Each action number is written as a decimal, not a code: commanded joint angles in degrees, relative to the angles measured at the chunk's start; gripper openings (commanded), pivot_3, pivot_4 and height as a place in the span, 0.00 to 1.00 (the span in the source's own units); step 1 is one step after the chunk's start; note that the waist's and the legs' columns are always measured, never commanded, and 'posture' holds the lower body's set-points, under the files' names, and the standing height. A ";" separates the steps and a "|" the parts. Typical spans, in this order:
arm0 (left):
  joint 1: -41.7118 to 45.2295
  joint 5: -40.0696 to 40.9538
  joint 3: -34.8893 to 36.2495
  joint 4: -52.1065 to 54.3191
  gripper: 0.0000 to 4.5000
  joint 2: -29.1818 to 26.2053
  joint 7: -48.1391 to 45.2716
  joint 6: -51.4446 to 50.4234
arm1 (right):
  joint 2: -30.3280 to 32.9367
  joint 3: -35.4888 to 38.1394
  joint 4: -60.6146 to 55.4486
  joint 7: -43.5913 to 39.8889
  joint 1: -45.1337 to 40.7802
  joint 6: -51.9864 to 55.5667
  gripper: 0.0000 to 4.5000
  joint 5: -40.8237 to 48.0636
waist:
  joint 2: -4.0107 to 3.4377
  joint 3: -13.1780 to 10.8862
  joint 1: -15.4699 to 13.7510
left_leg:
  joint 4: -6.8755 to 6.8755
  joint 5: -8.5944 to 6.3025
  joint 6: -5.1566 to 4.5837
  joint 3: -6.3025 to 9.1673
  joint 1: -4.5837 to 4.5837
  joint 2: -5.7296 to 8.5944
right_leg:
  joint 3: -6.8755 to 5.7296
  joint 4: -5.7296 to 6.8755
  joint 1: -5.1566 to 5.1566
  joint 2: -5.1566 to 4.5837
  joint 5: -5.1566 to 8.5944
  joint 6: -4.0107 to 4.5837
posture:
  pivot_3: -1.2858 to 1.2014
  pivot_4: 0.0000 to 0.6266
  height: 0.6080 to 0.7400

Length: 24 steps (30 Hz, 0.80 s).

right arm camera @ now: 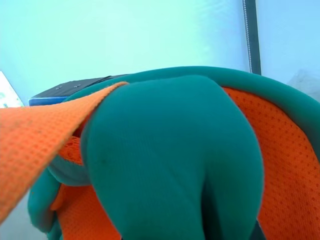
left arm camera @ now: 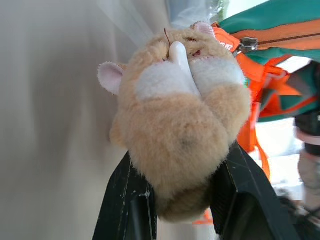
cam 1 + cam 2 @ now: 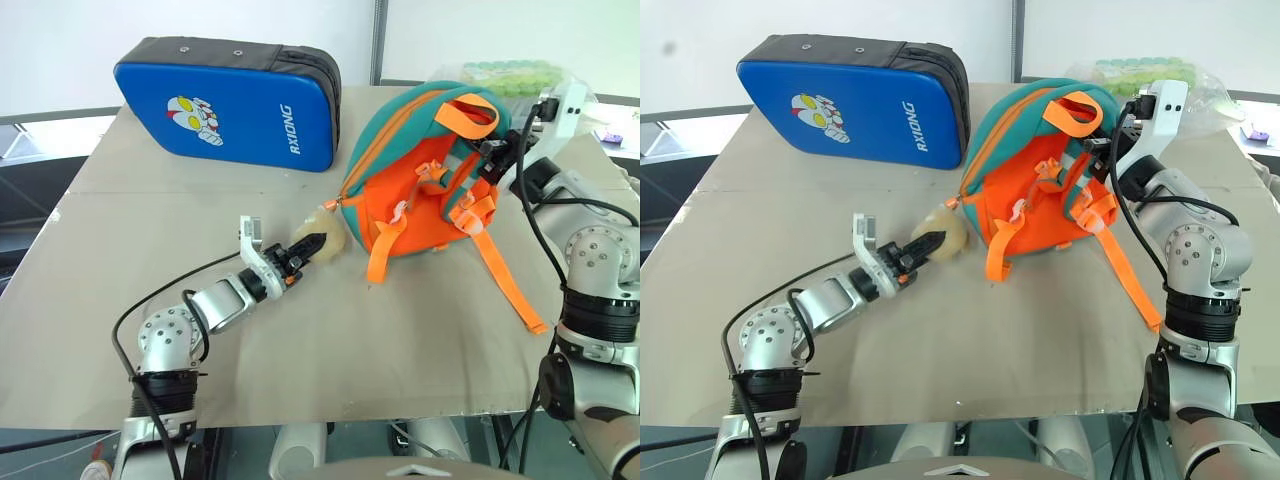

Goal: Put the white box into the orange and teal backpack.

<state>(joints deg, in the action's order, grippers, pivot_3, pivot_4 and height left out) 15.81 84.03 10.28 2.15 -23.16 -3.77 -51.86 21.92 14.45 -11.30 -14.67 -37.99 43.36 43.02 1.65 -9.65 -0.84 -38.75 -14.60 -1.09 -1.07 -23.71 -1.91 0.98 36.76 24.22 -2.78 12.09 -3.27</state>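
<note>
The orange and teal backpack [image 3: 425, 170] lies on the tan table [image 3: 300, 350], strap side up, with its orange straps [image 3: 505, 275] trailing toward the table's near right edge. A tan plush toy [image 2: 180, 120] hangs from the backpack's left side, beside the zipper pull, and rests on the table surface. The left gripper [image 3: 305, 255] lies low over the table, pointing toward the backpack; its two black fingers [image 2: 127, 200] are clamped on the plush toy, one on each flank, as the left wrist view confirms. The right gripper [image 3: 1102, 150] is at the backpack's upper right edge, where the teal trim and the orange top handle loop [image 3: 470, 112] meet; its fingers are apart with teal fabric between them, and the right wrist view shows teal fabric and orange mesh pressed right up against the camera, so whether the fabric is pinched firmly cannot be told. A blue padded case [image 3: 225, 110] with a cartoon figure and the lettering "RXIONG" stands on edge at the far left of the table, just beside the backpack. A clear bag of green-capped tubes [image 3: 505, 75] lies behind the backpack at the far edge. The white box cannot be located.
</note>
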 commanded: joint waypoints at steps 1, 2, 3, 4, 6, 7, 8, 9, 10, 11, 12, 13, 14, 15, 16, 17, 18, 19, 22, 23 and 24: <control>1.58 -13.35 -2.11 4.54 0.15 -2.01 -7.78 6.82 | 5.35 -0.75 -10.40 -5.22 3.68 -3.19 0.00 -1.83 | -0.01 -0.01 -0.16 | 0.01 0.00 0.00 0.04 -0.04 0.00 | -0.05 -0.03 0.00 0.00 0.00 0.00 | 0.52 0.24 1.00; 2.08 -16.09 -2.85 6.65 0.15 -2.88 -10.54 8.32 | 7.97 -3.31 -12.84 -8.03 5.65 -2.64 0.00 -2.90 | -0.02 -0.02 -0.17 | 0.04 0.00 0.00 0.04 -0.06 0.02 | -0.06 -0.06 0.01 -0.01 0.00 0.00 | 0.52 0.24 1.00; 2.15 -19.03 -3.71 8.40 0.15 -3.89 -12.94 9.67 | 11.98 -6.47 -14.03 -10.64 7.72 -2.42 0.00 -5.78 | -0.02 -0.02 0.03 | 0.10 0.00 0.00 0.02 -0.08 0.04 | -0.05 -0.12 0.02 -0.01 0.00 0.00 | 0.52 0.24 1.00; 1.96 -21.72 -4.64 9.85 0.15 -4.89 -15.42 10.91 | 15.79 -9.62 -14.55 -13.46 9.65 -4.11 0.00 -9.53 | -0.03 -0.02 0.11 | 0.16 0.00 0.00 0.02 -0.05 0.03 | -0.03 -0.17 0.02 -0.01 0.00 0.00 | 0.52 0.24 1.00; 1.10 -26.54 -6.27 11.98 0.15 -6.64 -20.28 13.35 | 18.66 -12.03 -14.82 -15.62 12.25 -5.63 0.08 -12.04 | -0.02 -0.01 0.37 | 0.27 0.00 0.00 -0.05 0.00 0.03 | 0.02 -0.26 0.02 -0.01 0.01 0.00 | 0.52 0.24 1.00; 0.69 -28.81 -6.76 12.57 0.15 -7.30 -21.98 14.66 | 18.19 -11.62 -15.17 -15.69 13.08 -5.22 0.17 -10.85 | -0.02 -0.01 0.54 | 0.28 0.00 0.00 -0.06 0.02 0.01 | 0.03 -0.26 0.02 -0.01 0.01 0.00 | 0.52 0.24 1.00; 0.16 -29.68 -6.65 13.14 0.15 -7.74 -23.59 15.14 | 17.94 -11.15 -15.88 -15.95 14.05 -4.75 0.23 -10.03 | -0.02 -0.01 0.67 | 0.30 0.00 0.00 -0.07 0.04 0.00 | 0.04 -0.26 0.02 0.00 0.01 0.00 | 0.52 0.24 1.00; -0.36 -30.55 -6.30 14.03 0.26 -8.29 -24.92 15.77 | 18.17 -10.65 -16.68 -16.57 15.17 -4.71 0.33 -9.79 | -0.02 -0.01 0.72 | 0.32 0.00 0.00 -0.07 0.04 -0.01 | 0.05 -0.26 0.02 0.01 0.01 0.00 | 0.52 0.24 1.00; -0.90 -30.76 -5.61 14.83 0.39 -8.49 -25.68 15.85 | 18.41 -9.85 -17.40 -17.09 16.12 -4.69 0.46 -9.50 | -0.03 -0.02 0.76 | 0.34 0.00 0.00 -0.06 0.04 -0.03 | 0.04 -0.26 0.03 0.02 0.01 0.01 | 0.52 0.24 1.00; -1.61 -30.86 -4.66 15.90 0.48 -8.86 -26.12 15.73 | 18.53 -8.40 -18.48 -17.91 17.38 -4.52 0.58 -8.18 | -0.03 -0.02 0.77 | 0.33 0.00 0.00 -0.06 0.03 -0.07 | 0.02 -0.26 0.03 0.04 0.02 0.01 | 0.52 0.24 1.00; -2.46 -31.06 -3.63 17.08 0.56 -9.57 -26.55 15.69 | 18.72 -6.29 -19.82 -19.38 18.78 -3.96 0.64 -5.32 | -0.03 -0.02 0.76 | 0.33 0.00 0.00 -0.06 0.02 -0.09 | 0.01 -0.26 0.04 0.04 0.02 0.01 | 0.52 0.24 1.00; -3.98 -31.13 -2.52 18.73 0.67 -10.82 -27.53 15.59 | 19.52 -3.50 -21.15 -20.94 20.55 -2.71 0.76 -2.00 | -0.03 -0.02 0.75 | 0.32 0.00 0.00 -0.05 0.02 -0.10 | 0.01 -0.26 0.03 0.04 0.02 0.00 | 0.52 0.24 1.00; -5.52 -31.54 -1.65 20.23 0.72 -12.18 -28.66 15.71 | 20.62 -0.90 -22.25 -22.83 22.44 -1.69 0.81 1.00 | -0.02 -0.02 0.69 | 0.32 0.00 0.00 -0.05 0.00 -0.11 | 0.01 -0.27 0.04 0.04 0.02 0.00 | 0.52 0.24 1.00; -7.31 -32.19 -0.76 21.81 0.84 -13.56 -29.65 16.02 | 21.93 2.11 -23.29 -24.72 24.79 -0.53 0.93 4.18 | -0.03 -0.02 0.70 | 0.33 -0.01 -0.01 -0.04 -0.02 -0.12 | -0.01 -0.32 0.03 0.04 0.02 0.00 | 0.52 0.24 1.00; -8.59 -31.86 0.07 22.98 0.90 -14.46 -30.19 15.69 | 22.96 4.32 -23.81 -25.83 26.61 0.06 0.99 5.95 | -0.03 -0.02 0.58 | 0.33 -0.01 -0.01 -0.05 -0.01 -0.15 | 0.00 -0.34 0.03 0.03 0.02 0.00 | 0.52 0.24 1.00; -10.03 -31.10 1.18 23.72 0.97 -15.35 -30.78 15.04 | 23.93 6.41 -24.05 -26.98 28.54 -0.14 1.00 6.65 | -0.02 -0.02 0.51 | 0.33 -0.01 -0.01 -0.05 -0.04 -0.15 | -0.02 -0.36 0.03 0.03 0.02 0.00 | 0.52 0.24 1.00; -11.76 -31.74 2.02 24.33 0.97 -16.25 -31.75 15.46 | 24.66 8.15 -24.13 -27.57 30.34 -0.92 1.00 6.31 | -0.02 -0.02 0.42 | 0.34 -0.01 -0.01 -0.07 -0.01 -0.18 | -0.01 -0.43 0.01 0.03 0.02 -0.01 | 0.52 0.24 1.00; -13.66 -33.73 2.21 24.65 0.97 -17.42 -33.29 16.77 | 25.28 9.77 -23.92 -27.82 31.89 -1.33 1.00 6.00 | -0.02 -0.02 0.33 | 0.34 -0.01 -0.01 -0.08 0.00 -0.18 | -0.01 -0.44 0.00 0.03 0.02 -0.01 | 0.52 0.24 1.00; -19.53 -37.05 3.67 25.47 0.97 -18.83 -36.89 19.87 | 27.14 14.72 -24.19 -32.07 39.04 -3.44 1.00 4.49 | -0.04 -0.01 0.17 | 0.35 -0.01 -0.01 -0.15 0.03 -0.17 | 0.03 -0.48 0.00 0.04 0.15 0.22 | 0.52 0.24 1.00; -21.68 -37.78 4.52 25.77 0.97 -19.02 -37.73 20.73 | 27.88 16.34 -24.09 -34.56 43.25 -4.78 1.00 2.62 | -0.03 -0.01 0.13 | 0.34 -0.01 -0.01 -0.18 0.05 -0.17 | 0.05 -0.47 -0.01 0.04 0.17 0.24 | 0.52 0.24 1.00; -23.45 -38.95 4.97 26.03 0.97 -19.29 -38.58 21.74 | 28.32 17.40 -23.89 -36.71 46.75 -6.56 1.00 0.74 | -0.01 0.00 0.06 | 0.34 -0.01 -0.01 -0.16 0.04 -0.18 | 0.03 -0.47 0.00 0.04 0.17 0.24 | 0.52 0.24 1.00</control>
<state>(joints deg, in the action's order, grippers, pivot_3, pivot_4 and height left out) -6.48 46.64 12.95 25.98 -41.61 -40.49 -32.84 49.38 28.43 -33.95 -47.67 5.90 39.96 46.07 1.63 -9.65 -0.78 -38.41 -14.61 -1.10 -1.21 -23.67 -2.10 0.98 36.29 24.19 -2.72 12.26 -3.03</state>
